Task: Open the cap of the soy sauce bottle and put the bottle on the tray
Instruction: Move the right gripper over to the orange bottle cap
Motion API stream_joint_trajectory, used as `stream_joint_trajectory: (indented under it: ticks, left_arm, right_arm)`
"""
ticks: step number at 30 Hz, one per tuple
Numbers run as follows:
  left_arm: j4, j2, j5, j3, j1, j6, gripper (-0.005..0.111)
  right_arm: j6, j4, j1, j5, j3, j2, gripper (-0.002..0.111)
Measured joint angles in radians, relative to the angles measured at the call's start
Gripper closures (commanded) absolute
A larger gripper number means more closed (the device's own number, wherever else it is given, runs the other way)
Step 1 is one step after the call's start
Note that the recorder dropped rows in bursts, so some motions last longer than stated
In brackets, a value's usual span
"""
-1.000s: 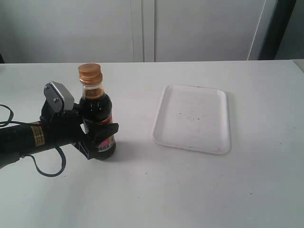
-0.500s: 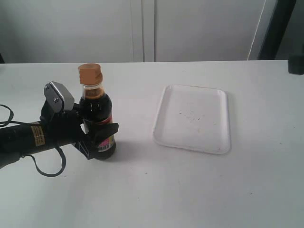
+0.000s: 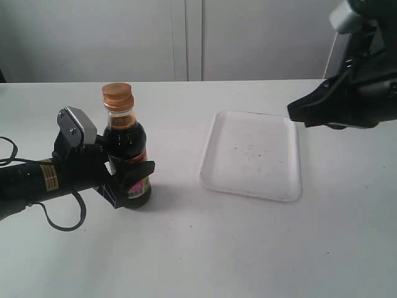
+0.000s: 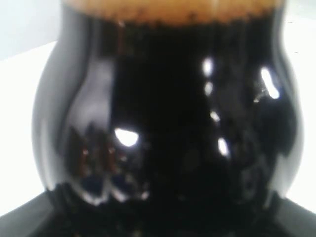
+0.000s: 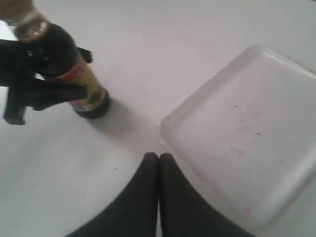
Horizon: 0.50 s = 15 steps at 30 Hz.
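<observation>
Upright soy sauce bottle [image 3: 127, 155], copper cap [image 3: 117, 94] closed, pinched by left end effector [image 3: 124, 177]; right end effector [image 5: 158, 159] pressed together

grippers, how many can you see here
2. The left gripper is clamped on the bottle at the table's left. The right gripper, fingers together, hangs above the tray's far right edge. None seems hidden.

White table [image 3: 248, 248] spreads under me. At twelve o'clock beyond it, pale wall panels [image 3: 93, 37]; dark upright strip [image 3: 363, 37] at one o'clock.
</observation>
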Motion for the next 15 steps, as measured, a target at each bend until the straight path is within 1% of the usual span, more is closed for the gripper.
stream_joint_trajectory:
  ticks: [5,6,7,12,15]
  left_arm:
    - [0.002,0.0,0.0,0.0,0.0,0.0,0.106]
    - [0.002,0.0,0.0,0.0,0.0,0.0,0.106]
    - [0.002,0.0,0.0,0.0,0.0,0.0,0.106]
    - [0.002,0.0,0.0,0.0,0.0,0.0,0.106]
    - [0.002,0.0,0.0,0.0,0.0,0.0,0.106]
  right_arm:
    - [-0.185,0.239,0.002,0.118,0.0,0.076,0.108]
    - [-0.218,0.283,0.018,0.138,0.0,0.094,0.108]
    - [-0.234,0.299,0.031,0.14,0.0,0.104,0.108]
    - [-0.264,0.348,0.165,0.177,-0.029,0.176,0.108]
    - [-0.264,0.372,0.216,0.206,-0.047,0.219,0.108]
